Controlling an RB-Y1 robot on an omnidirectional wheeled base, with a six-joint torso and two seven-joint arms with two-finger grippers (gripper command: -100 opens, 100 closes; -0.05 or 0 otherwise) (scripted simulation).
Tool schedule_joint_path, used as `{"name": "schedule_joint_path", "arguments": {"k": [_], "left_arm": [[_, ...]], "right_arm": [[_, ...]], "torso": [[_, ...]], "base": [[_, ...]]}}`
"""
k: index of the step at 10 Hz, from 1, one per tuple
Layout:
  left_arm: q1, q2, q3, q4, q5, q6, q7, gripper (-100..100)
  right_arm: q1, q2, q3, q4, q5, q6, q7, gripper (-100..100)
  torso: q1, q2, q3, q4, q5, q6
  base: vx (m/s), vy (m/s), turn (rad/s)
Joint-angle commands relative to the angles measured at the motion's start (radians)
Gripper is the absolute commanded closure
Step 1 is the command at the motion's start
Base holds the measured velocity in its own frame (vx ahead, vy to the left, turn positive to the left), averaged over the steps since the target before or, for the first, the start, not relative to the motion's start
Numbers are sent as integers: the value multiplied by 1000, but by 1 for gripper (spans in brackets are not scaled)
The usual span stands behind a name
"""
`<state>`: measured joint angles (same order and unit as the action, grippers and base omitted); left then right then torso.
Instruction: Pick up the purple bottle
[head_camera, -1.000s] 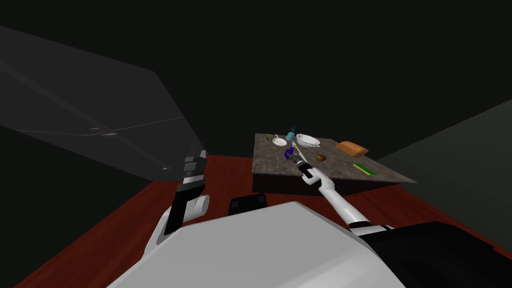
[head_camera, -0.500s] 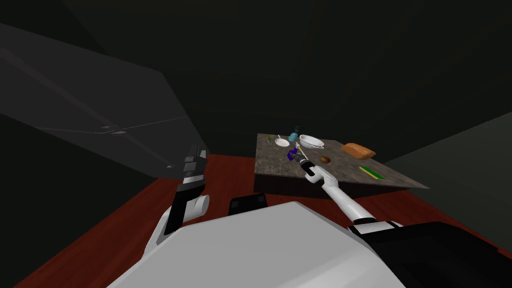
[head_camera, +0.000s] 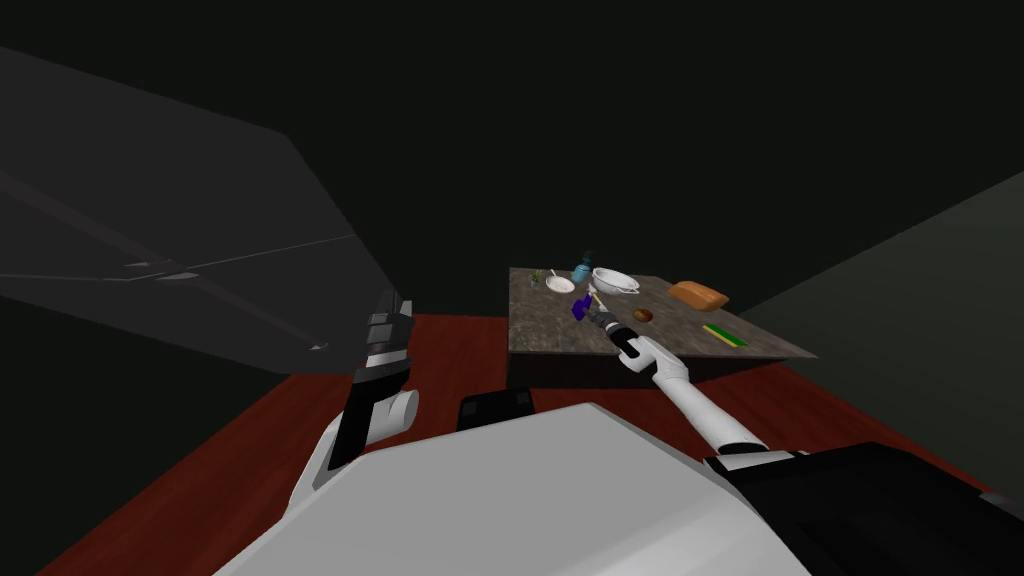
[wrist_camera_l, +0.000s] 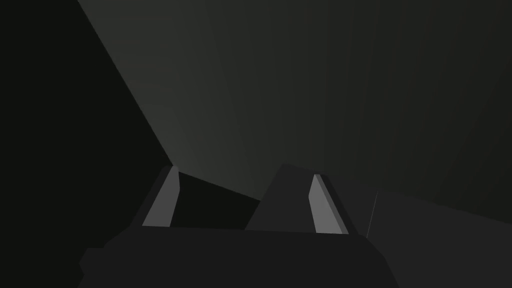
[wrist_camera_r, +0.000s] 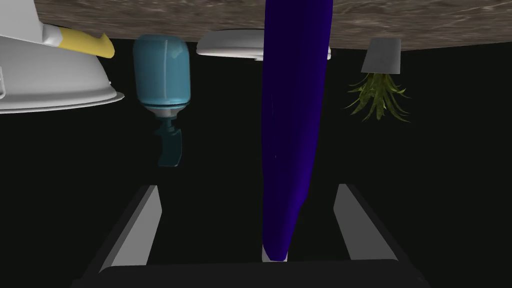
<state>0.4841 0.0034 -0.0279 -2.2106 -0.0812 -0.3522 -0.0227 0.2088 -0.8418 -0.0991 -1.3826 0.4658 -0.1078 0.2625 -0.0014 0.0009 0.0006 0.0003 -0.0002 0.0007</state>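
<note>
1. The right gripper (wrist_camera_r: 250, 225) is stretched out over a low table (head_camera: 545, 335) with a mottled stone-like top. Its two fingers (wrist_camera_r: 140, 225) are spread wide and grip nothing.
2. The purple bottle (wrist_camera_r: 292, 125) stands on the table between those fingers and touches neither. Its narrow end reaches down to the gripper's dark body.
3. In the head view the bottle (head_camera: 579, 309) sits toward the table's left half, just ahead of the right gripper (head_camera: 594, 303).
4. Beyond the bottle stand a blue spray bottle (wrist_camera_r: 161, 75), a white bowl (wrist_camera_r: 45, 75) with a yellow-handled utensil (wrist_camera_r: 85, 42) in front of it, a white dish (wrist_camera_r: 230, 45) and a small potted plant (wrist_camera_r: 381, 75).
5. Further right on the table lie an orange-brown loaf (head_camera: 698, 295), a small brown round thing (head_camera: 643, 315) and a flat green and yellow piece (head_camera: 726, 336).
6. The left gripper (head_camera: 390, 300) is raised at the robot's left, well away from the table, with its fingers (wrist_camera_l: 162, 205) apart and empty.
</note>
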Motion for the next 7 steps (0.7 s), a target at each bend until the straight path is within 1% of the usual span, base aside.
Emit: {"name": "schedule_joint_path", "arguments": {"k": [1,5,6,7], "left_arm": [[0,0,0,0,0,0,0,0],[0,0,0,0,0,0,0,0],[0,0,0,0,0,0,0,0],[0,0,0,0,0,0,0,0]], "right_arm": [[0,1,-1,4,0,-27,1,-100],[0,1,-1,4,0,-27,1,-100],[-32,-21,36,54,-50,-65,41,-100],[-32,-21,36,80,-76,-65,41,-100]], "torso": [[0,0,0,0,0,0],[1,0,0,0,0,0],[0,0,0,0,0,0],[2,0,0,0,0,-1]], "base": [[-3,-4,11],[1,1,-3],[-21,25,103],[-27,31,83]]}}
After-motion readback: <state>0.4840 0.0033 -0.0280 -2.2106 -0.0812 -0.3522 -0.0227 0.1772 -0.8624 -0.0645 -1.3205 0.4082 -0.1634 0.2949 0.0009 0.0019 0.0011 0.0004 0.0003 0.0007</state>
